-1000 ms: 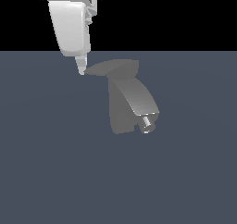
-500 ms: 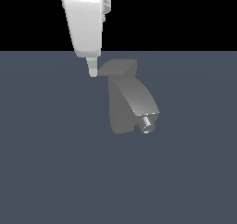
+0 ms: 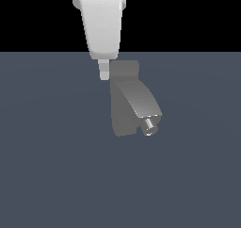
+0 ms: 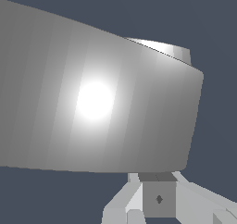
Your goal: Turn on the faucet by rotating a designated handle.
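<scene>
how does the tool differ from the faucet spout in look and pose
The tool is white and narrow, hanging straight down from above; the faucet spout is grey, broad and curves downward toward the exterior view's right. The tool tapers to a small tip; the spout ends in a ribbed silver nozzle.

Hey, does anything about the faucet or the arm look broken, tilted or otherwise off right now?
Nothing stands out. The faucet stands upright and intact, its nozzle tip in place, and the pincer sits beside its top, on the exterior view's left.

faucet [image 3: 134, 104]: 1 | nozzle tip [image 3: 149, 125]: 1 | gripper [image 3: 104, 74]: 1
</scene>
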`<action>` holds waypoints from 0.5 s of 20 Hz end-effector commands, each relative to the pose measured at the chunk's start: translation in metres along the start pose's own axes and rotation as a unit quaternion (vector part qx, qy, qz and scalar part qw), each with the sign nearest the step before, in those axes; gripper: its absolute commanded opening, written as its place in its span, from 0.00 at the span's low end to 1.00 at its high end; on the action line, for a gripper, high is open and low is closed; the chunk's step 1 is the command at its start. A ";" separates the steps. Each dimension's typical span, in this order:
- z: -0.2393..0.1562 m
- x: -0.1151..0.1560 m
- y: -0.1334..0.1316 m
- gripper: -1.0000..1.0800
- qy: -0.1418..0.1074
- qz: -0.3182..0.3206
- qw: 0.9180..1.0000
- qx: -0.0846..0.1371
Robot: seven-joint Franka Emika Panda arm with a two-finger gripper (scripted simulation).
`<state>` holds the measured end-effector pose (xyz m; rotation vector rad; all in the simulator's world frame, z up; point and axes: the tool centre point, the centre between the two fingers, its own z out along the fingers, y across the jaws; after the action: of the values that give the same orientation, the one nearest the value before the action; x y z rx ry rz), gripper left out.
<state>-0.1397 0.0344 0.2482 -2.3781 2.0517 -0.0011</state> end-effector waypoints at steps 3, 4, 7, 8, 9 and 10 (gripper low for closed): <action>0.000 0.022 0.002 0.00 0.000 0.002 1.000 0.000; 0.000 0.028 0.002 0.00 0.000 0.002 1.000 0.000; 0.000 0.045 0.004 0.00 0.000 0.003 1.000 0.000; 0.000 0.051 0.004 0.00 0.000 0.003 1.000 0.000; 0.000 0.057 0.005 0.00 0.000 0.003 1.000 0.000; 0.000 0.062 0.005 0.00 0.000 0.004 1.000 0.000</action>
<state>-0.1376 -0.0088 0.2484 -2.3982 2.0348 0.0019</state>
